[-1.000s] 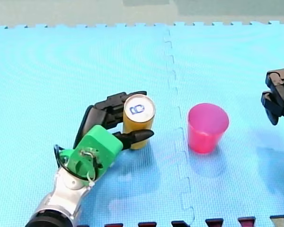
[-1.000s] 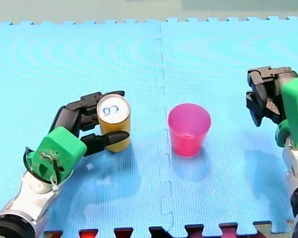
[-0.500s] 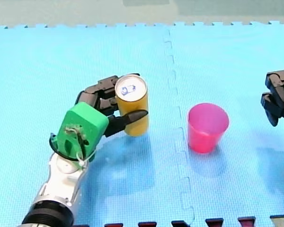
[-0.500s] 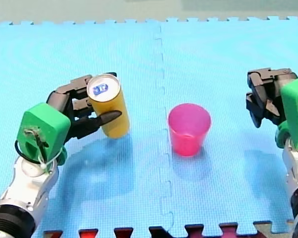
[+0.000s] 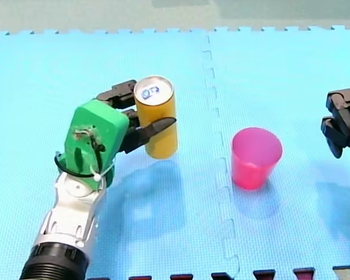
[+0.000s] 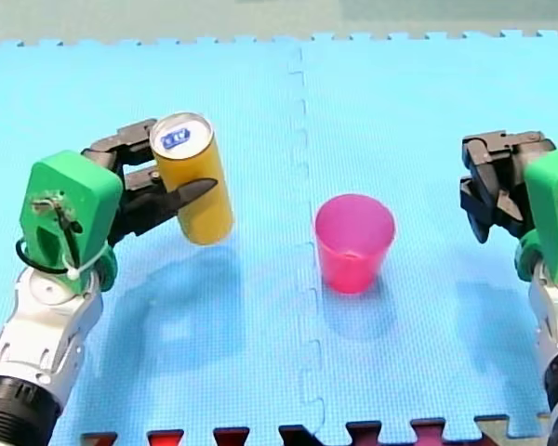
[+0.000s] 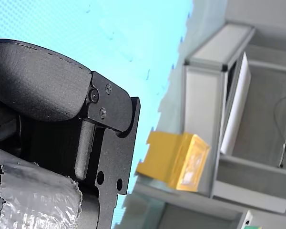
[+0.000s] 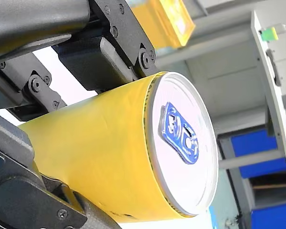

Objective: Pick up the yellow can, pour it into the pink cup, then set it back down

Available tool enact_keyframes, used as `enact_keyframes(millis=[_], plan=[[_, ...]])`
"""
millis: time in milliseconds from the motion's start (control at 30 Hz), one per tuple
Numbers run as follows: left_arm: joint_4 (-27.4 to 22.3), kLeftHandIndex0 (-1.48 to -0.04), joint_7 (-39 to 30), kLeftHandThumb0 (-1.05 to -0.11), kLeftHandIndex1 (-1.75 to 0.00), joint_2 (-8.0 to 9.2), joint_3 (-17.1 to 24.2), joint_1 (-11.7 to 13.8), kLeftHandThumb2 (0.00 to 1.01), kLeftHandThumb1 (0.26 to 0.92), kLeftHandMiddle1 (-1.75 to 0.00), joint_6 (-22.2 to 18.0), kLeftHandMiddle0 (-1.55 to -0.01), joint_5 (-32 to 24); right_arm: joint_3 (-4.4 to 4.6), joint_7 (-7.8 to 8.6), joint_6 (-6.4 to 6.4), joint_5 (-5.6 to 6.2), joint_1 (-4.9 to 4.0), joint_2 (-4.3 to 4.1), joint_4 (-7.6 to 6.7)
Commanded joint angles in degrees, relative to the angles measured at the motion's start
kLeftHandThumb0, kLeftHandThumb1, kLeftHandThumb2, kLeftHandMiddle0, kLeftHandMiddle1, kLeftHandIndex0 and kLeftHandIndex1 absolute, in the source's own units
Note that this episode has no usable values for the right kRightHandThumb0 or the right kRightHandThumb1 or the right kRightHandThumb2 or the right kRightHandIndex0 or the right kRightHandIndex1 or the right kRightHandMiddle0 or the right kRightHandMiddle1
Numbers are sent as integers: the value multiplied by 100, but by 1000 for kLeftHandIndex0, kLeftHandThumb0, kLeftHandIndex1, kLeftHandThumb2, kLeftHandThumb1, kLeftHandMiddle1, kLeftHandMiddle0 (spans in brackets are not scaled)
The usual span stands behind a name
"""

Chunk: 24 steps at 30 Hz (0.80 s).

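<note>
My left hand [image 5: 147, 108] is shut on the yellow can [image 5: 157, 125] and holds it in the air above the left half of the blue mat, with its shadow on the mat below. The can leans slightly, its silver top with the blue tab turned toward me. In the second wrist view the can [image 8: 109, 157] lies between that hand's black fingers [image 8: 114, 28]. The pink cup [image 5: 255, 157] stands upright on the mat to the right of the can, apart from both hands. My right hand [image 6: 493, 186] is at the mat's right edge, beyond the cup.
The blue foam mat [image 5: 280, 76] has a jigsaw seam [image 5: 216, 116] running front to back between can and cup. Dark and red pieces line its near edge [image 6: 353, 432]. The first wrist view shows a yellow box [image 7: 174, 160] by grey shelving off the mat.
My left hand has raised the yellow can off the mat and carried it up and a little away from me. The cup and the right hand have stayed put.
</note>
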Motion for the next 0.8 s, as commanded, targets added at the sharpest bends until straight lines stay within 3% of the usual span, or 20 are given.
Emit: enact_keyframes(millis=[0,333,533,633,767], plan=[[-79,-1206,35,-375,-6,37,0,-83,0,752,-45,57,-1362,25,-39,26,-17,46,-39,-1,24],[68,-1195,-97,-377,0,129,71,-419,0,748,-26,403,-1370,-30,-38,10,0,33,-75,36,42],[30,-1197,17,-386,-1,165,43,-770,0,746,-18,868,-1370,48,24,-135,-1,-67,-93,55,49],[-150,-1197,222,-392,-1,120,-34,-836,0,744,-16,1022,-1371,195,56,-200,6,-115,-102,68,56],[-211,-1202,328,-399,-3,185,-165,-901,0,741,-14,1039,-1374,413,82,-273,13,-157,-114,98,70]])
